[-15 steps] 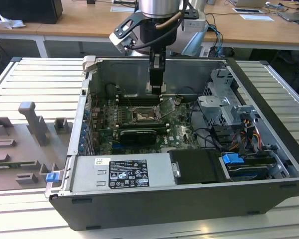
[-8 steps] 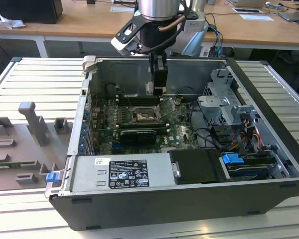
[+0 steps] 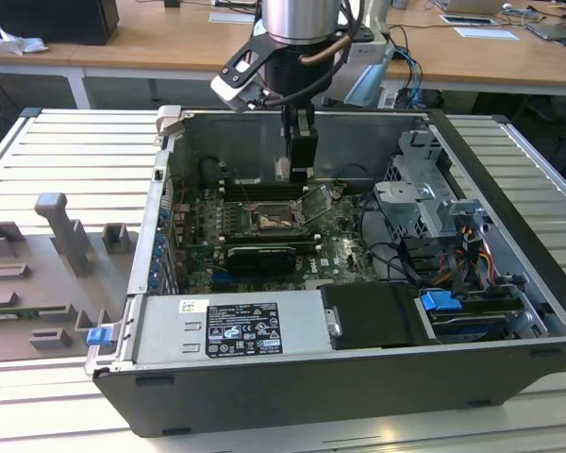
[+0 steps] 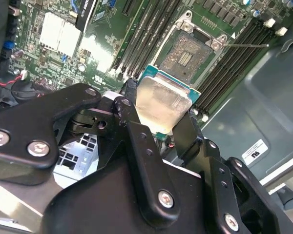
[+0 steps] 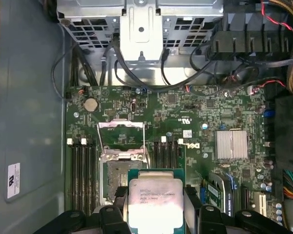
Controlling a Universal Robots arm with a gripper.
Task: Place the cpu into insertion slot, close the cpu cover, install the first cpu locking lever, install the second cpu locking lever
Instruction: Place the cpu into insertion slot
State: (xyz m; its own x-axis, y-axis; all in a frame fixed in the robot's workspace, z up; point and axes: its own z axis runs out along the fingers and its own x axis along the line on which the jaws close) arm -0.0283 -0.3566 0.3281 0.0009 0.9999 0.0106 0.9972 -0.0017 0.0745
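My gripper (image 4: 158,111) is shut on the cpu (image 4: 162,103), a flat square chip with a pale metal top and green edge, held by two opposite sides between the black fingers (image 4: 131,109). In the first wrist view the cpu (image 5: 155,201) hangs above the board, partly over one corner of the insertion slot (image 5: 116,179), which lies bare and dark. The insertion slot (image 4: 188,54) sits just beyond the chip in the second wrist view. The cpu cover (image 5: 121,131) is swung open beside the slot. In the exterior view the gripper (image 3: 299,176) hangs over the insertion slot (image 3: 269,219) inside the case.
Long black memory slots (image 5: 83,170) flank the socket on both sides. A finned heatsink (image 5: 231,145), a drive cage (image 3: 424,203) with cables, the power supply (image 3: 231,328) and the case walls (image 3: 170,189) surround the board. A grey fixture plate (image 3: 47,274) lies at the exterior view's left.
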